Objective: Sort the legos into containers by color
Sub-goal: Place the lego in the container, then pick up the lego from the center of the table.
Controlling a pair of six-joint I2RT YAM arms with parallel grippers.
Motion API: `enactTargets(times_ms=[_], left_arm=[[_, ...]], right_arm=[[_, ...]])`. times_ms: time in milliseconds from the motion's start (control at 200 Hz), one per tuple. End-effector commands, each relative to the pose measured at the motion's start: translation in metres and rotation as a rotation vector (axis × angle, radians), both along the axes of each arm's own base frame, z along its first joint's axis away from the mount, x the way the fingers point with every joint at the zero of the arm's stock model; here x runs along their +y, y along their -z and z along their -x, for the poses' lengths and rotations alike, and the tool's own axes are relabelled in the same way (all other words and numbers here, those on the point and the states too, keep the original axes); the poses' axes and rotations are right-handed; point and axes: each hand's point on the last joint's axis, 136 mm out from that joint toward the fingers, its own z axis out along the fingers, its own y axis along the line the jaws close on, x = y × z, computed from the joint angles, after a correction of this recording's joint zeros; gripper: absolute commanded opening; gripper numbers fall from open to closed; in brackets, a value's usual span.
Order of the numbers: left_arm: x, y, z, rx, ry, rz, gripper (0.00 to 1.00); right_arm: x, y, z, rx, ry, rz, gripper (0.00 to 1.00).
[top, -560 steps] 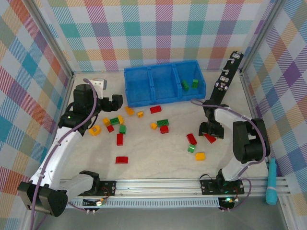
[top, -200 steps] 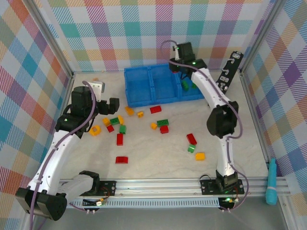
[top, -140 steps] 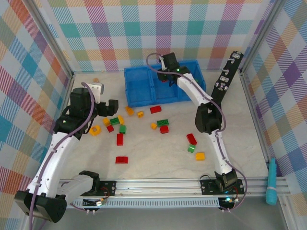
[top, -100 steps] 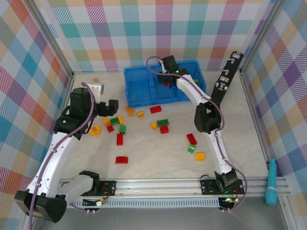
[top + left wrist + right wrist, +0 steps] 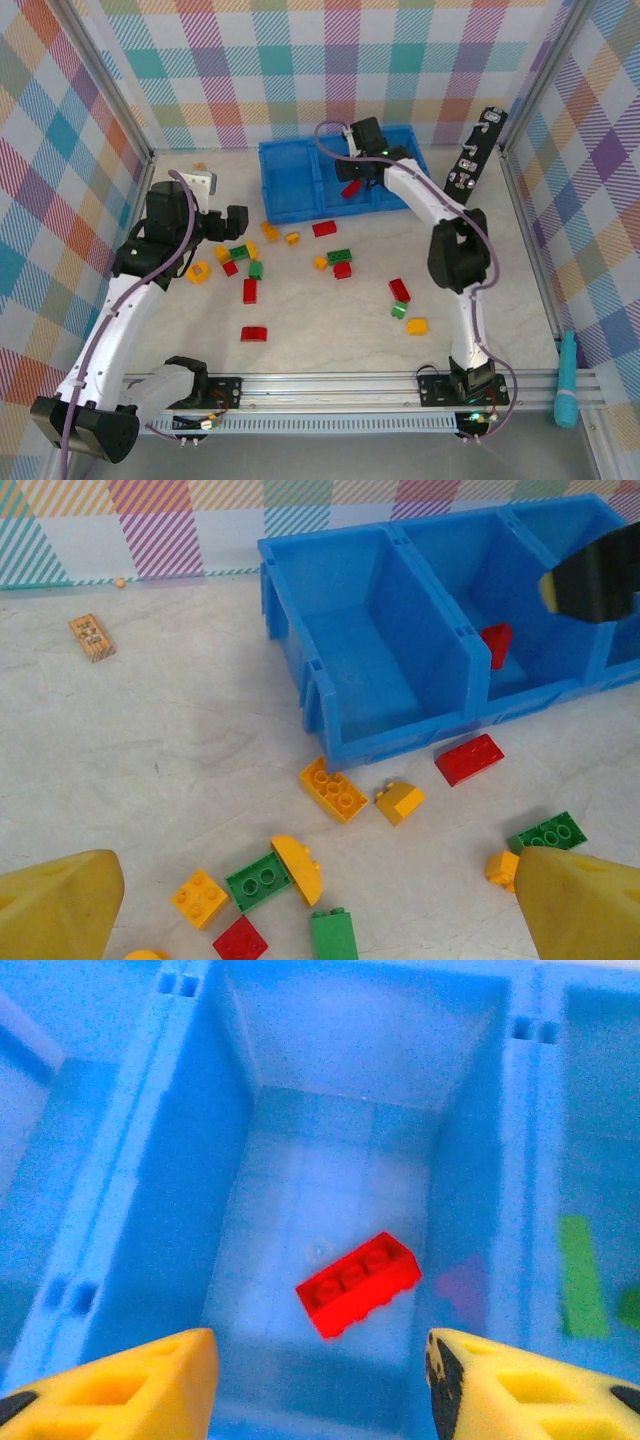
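The right gripper is hanging over the middle compartment of the blue bin. Its yellow fingers are standing partly apart at the bottom corners of the wrist view, gripping nothing. A red brick is showing askew inside that compartment, at the centre of the frame, just above the gap between the fingers and touching neither of them or the walls. A green brick is sitting in the compartment at the right edge. The left gripper is hovering wide open and empty over scattered legos low in its view, near the bin's front wall. Bare table is lying open across the lower centre of the top view.
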Motion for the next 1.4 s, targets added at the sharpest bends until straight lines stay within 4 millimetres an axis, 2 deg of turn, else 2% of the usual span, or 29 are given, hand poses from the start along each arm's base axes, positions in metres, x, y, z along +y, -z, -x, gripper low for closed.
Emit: enactTargets(times_ms=[0, 145, 290, 400, 560, 770, 1065, 1180, 1395], left_arm=[[-0.004, -0.011, -0.005, -0.037, 0.011, 0.026, 1.00], [-0.006, -0.007, -0.008, -0.038, 0.018, 0.023, 1.00], [-0.010, 0.000, -0.013, -0.027, 0.032, 0.028, 1.00], [-0.014, 0.003, -0.018, -0.014, 0.048, 0.041, 1.00], [-0.017, 0.005, -0.021, -0.009, 0.053, 0.050, 1.00], [-0.021, 0.007, -0.021, 0.004, 0.071, 0.065, 1.00], [-0.023, 0.006, -0.022, 0.006, 0.071, 0.088, 1.00], [-0.023, 0.007, -0.022, 0.009, 0.067, 0.089, 1.00], [-0.021, 0.005, -0.021, 0.007, 0.060, 0.086, 1.00]], right_arm=[[-0.014, -0.044, 0.032, -0.052, -0.002, -0.050, 0.59], [-0.056, -0.027, 0.096, 0.032, 0.075, -0.001, 0.64], [-0.096, 0.017, 0.167, 0.189, 0.176, 0.034, 0.68], [-0.111, 0.048, 0.208, 0.302, 0.237, 0.016, 0.71], [-0.118, 0.084, 0.246, 0.411, 0.310, -0.048, 0.76], [-0.113, 0.124, 0.266, 0.516, 0.319, -0.088, 0.78], [-0.114, 0.155, 0.270, 0.574, 0.341, -0.069, 0.80], [-0.115, 0.163, 0.270, 0.594, 0.355, -0.047, 0.75], [-0.120, 0.174, 0.272, 0.624, 0.376, -0.009, 0.58]])
